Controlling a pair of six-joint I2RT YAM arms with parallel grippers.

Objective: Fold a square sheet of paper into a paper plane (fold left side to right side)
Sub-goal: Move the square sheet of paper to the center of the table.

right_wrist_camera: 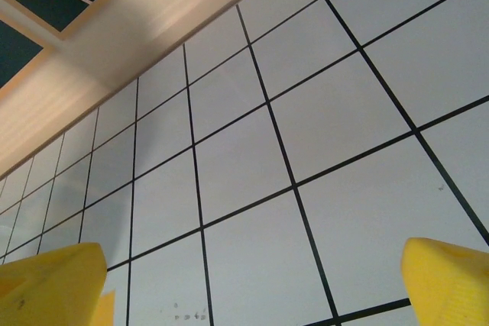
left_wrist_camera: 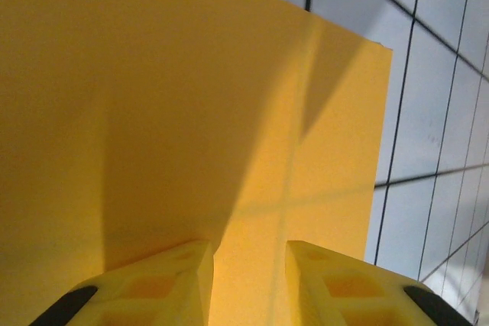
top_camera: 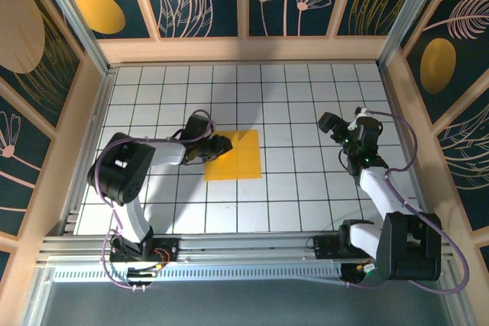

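The square sheet of paper [top_camera: 238,156] lies flat, yellow-orange, in the middle of the gridded table. My left gripper [top_camera: 217,145] is over the sheet's left edge. In the left wrist view the paper [left_wrist_camera: 191,97] spreads under the camera with grid lines showing faintly through it. The left gripper [left_wrist_camera: 248,248] has its yellow fingers [left_wrist_camera: 179,265] a narrow gap apart, with flat paper showing between them. My right gripper [top_camera: 328,122] hovers to the right of the sheet, well apart from it. In its own wrist view the right gripper [right_wrist_camera: 252,272] stands wide open over bare tiles.
The white grid table [top_camera: 306,196] is boxed in by wooden walls [top_camera: 244,50] at the back and both sides. A wooden ledge [right_wrist_camera: 153,28] runs along the tiles in the right wrist view. Bare tiles lie between the paper and the right gripper.
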